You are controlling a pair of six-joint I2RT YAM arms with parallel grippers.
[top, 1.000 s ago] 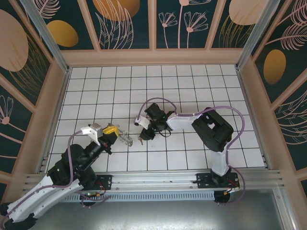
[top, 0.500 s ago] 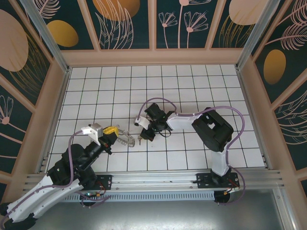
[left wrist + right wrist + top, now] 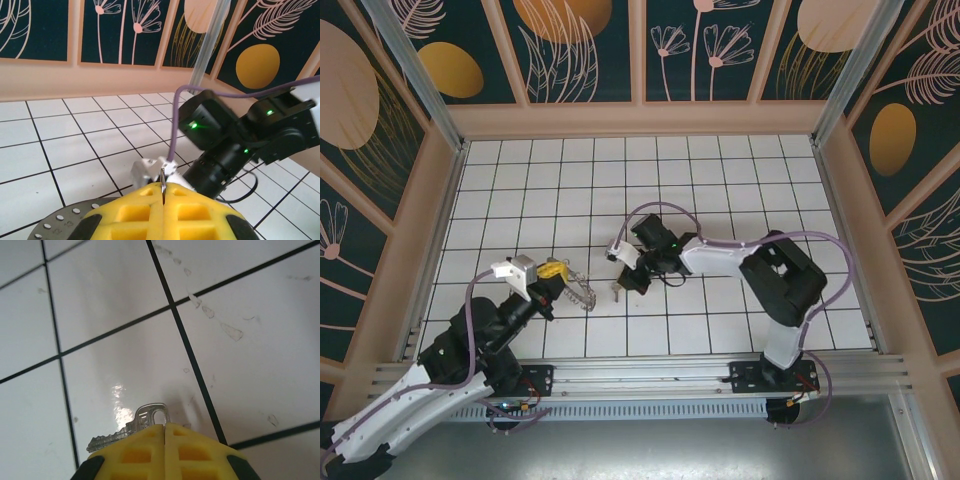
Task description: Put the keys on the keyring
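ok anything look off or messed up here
Nothing really stands out. The right gripper is shut on the key, and the left gripper on the thin keyring. The only oddity is a few faint smudges on the white tiles.

Robotics lab enclosure, tiled floor (image 3: 720, 190), painted walls (image 3: 700, 50)

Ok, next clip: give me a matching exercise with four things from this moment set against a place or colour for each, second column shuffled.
Things:
1. key
2. keyring
3. cable
4. tiles

Place or colour:
a. purple, curving upward
b. pinched in the left fingers
c. white with black grid lines
d. pinched in the right fingers, just above the floor

Pairs: 1-d, 2-b, 3-a, 4-c
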